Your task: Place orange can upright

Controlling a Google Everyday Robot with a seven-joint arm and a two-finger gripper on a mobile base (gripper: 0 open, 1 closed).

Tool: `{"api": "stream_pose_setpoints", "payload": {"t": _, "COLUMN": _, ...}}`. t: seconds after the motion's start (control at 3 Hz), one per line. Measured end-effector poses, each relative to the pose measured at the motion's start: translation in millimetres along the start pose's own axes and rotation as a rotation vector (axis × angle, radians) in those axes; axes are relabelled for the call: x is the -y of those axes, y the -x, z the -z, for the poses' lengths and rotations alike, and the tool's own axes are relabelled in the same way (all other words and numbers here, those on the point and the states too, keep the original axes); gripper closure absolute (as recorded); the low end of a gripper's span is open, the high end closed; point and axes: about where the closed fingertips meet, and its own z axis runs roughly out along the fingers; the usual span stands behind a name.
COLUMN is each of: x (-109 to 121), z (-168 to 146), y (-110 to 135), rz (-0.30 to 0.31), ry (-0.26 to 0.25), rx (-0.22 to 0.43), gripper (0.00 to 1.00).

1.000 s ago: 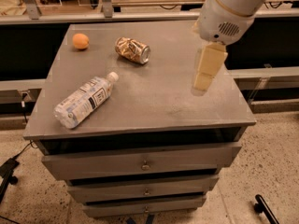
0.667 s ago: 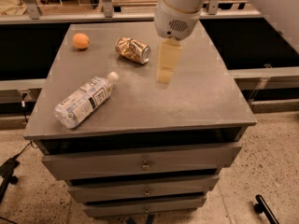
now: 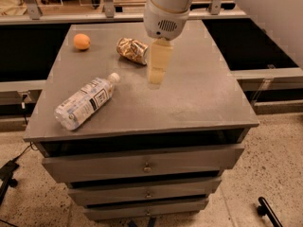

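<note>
Arm (image 3: 246,13): white, enters from the far right corner side of the bench (image 3: 203,98) and ends in a rounded wrist housing (image 3: 165,14) with a small vent grille, held above the middle of the far half of the top. Gripper (image 3: 155,78): pale yellow, points almost straight down from the housing with a slight lean, its tip over the centre of the bench top; whether the tip touches the surface cannot be told. Claw state: seen edge-on as one solid block, so released or clenched cannot be told; nothing is seen grasped in it. Orange can (image 3: 132,50): dented, gold and orange-brown, lying on its side on the far half of the top, between the far left corner and the gripper. Long axis is level with the surface and runs diagonally, one end toward the far left corner, the other toward the bench centre; which end is the top cannot be told. Its nearer end looks just beside the upper part of the gripper, but the gripper is higher and does not touch it. Round orange fruit (image 3: 81,41): near the far left corner, apart from the can. Clear water bottle (image 3: 85,103): on its side near the left edge toward the front left corner, white cap pointing at the bench centre. Drawers (image 3: 142,164) below the front edge are closed
</note>
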Motion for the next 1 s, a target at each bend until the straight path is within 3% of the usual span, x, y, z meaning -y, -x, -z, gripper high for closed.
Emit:
{"api": "stream_pose_setpoints", "payload": {"t": 0.33, "x": 24, "z": -12, "y": 14, "rz": -0.008, "ry": -0.025, "rx": 0.031, "gripper": 0.0}}
{"api": "stream_pose_setpoints", "payload": {"t": 0.67, "x": 73, "z": -32, "y": 27, "rz": -0.037, "ry": -0.048, "rx": 0.01, "gripper": 0.0}}
{"api": "stream_pose_setpoints", "payload": {"t": 1.0, "x": 128, "z": -48, "y": 36, "rz": -0.122, "ry": -0.085, "rx": -0.029, "gripper": 0.0}}
